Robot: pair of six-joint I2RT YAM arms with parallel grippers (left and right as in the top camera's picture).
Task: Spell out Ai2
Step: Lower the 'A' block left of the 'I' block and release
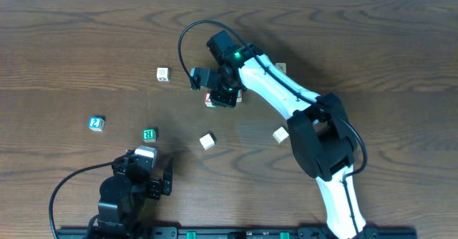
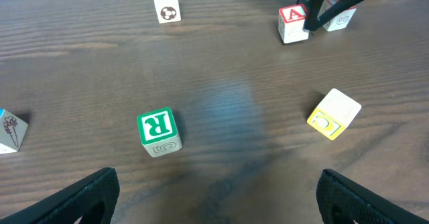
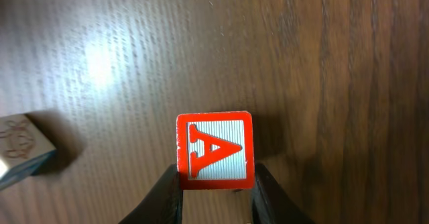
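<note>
Nothing is lined up yet. The 2 block (image 1: pixel 96 123) sits alone at the left of the desk (image 1: pixel 386 46). The left fingers (image 2: pixel 87 197) are spread wide and empty near the R block (image 2: pixel 159 129). Mid-desk, the right fingers (image 3: pixel 167 197) press both sides of the A block (image 3: pixel 214 150). I can't pick out an i block.

The table (image 3: pixel 100 56) is dark wood with lines in it, smooth and a bit shiny under the light. The A block (image 3: pixel 214 150) has a red painted face full of tiny ridges. The R block (image 2: pixel 159 131) is pale wood with green paint. The right gripper (image 3: pixel 214 177) has dull black fingers (image 3: pixel 167 200), and its arm (image 1: pixel 275 89) looks like smooth white plastic.
</note>
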